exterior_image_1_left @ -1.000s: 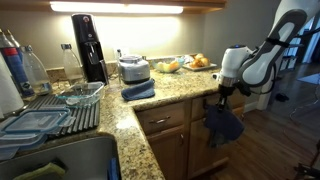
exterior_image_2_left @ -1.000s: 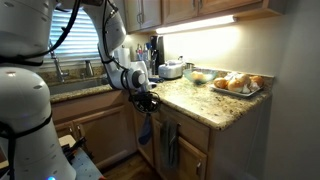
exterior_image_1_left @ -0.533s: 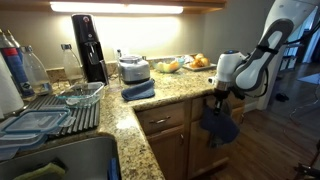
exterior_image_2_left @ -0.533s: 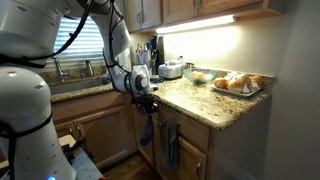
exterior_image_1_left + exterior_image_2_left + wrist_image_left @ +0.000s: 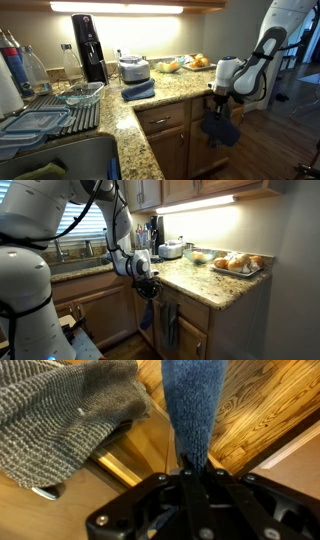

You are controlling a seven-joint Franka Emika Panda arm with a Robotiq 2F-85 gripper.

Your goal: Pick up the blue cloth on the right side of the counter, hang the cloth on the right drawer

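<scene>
My gripper (image 5: 217, 97) is shut on a blue cloth (image 5: 221, 129), which hangs down below it in front of the wooden cabinet at the counter's right end. Both show in the other exterior view too, the gripper (image 5: 147, 284) with the blue cloth (image 5: 147, 311) dangling. In the wrist view the jaws (image 5: 190, 472) pinch the blue cloth (image 5: 195, 405) at its top edge. The right drawer (image 5: 165, 119) sits just under the counter edge, behind the gripper.
A grey knitted cloth (image 5: 65, 415) hangs on the cabinet front (image 5: 168, 323) beside the blue one. A folded blue cloth (image 5: 138, 90), a steel toaster (image 5: 133, 69), a coffee maker (image 5: 88, 45) and fruit plates (image 5: 198, 62) stand on the granite counter (image 5: 175, 88).
My gripper has moved a little lower with the blue cloth still hanging from it. Nothing else has moved.
</scene>
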